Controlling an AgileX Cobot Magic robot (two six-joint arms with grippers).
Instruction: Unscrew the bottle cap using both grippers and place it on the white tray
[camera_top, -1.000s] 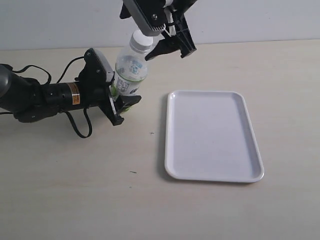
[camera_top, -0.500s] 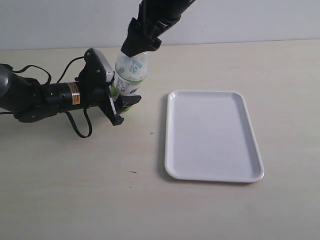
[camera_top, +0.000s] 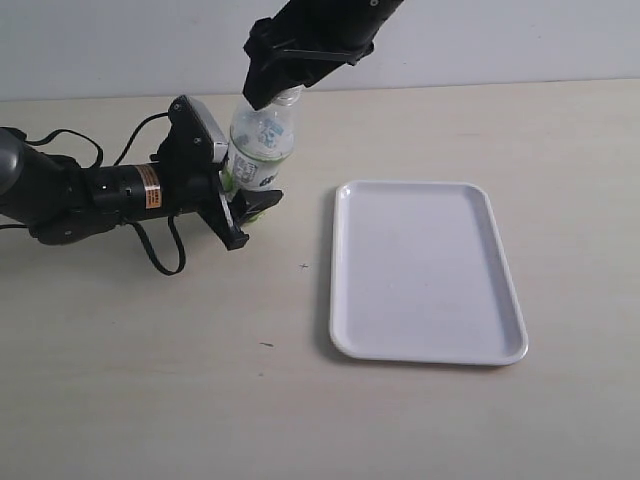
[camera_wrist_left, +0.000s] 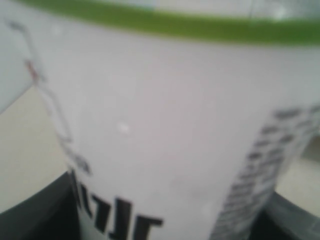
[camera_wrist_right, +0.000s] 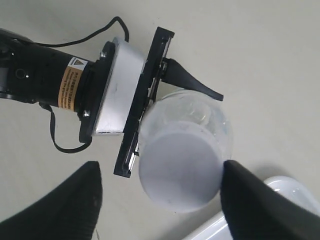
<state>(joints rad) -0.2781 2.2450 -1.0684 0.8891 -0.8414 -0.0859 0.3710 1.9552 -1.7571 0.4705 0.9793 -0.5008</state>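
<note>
In the exterior view, the bottle (camera_top: 262, 140) is held nearly upright, pinched around its lower body by the left gripper (camera_top: 232, 200). Its top is covered by the right gripper (camera_top: 272, 85). The white tray (camera_top: 430, 270) lies well apart, and nothing is seen on it.

In the left wrist view, only the blurred label is shown, with dark jaw parts at both sides.

In the right wrist view, the bottle cap (camera_wrist_right: 180, 172) is seen on the bottle. The right fingers (camera_wrist_right: 260, 205) are spread around it, one touching its edge and the other apart. Unscrewing is judged under way, and placing still to be done.
</note>
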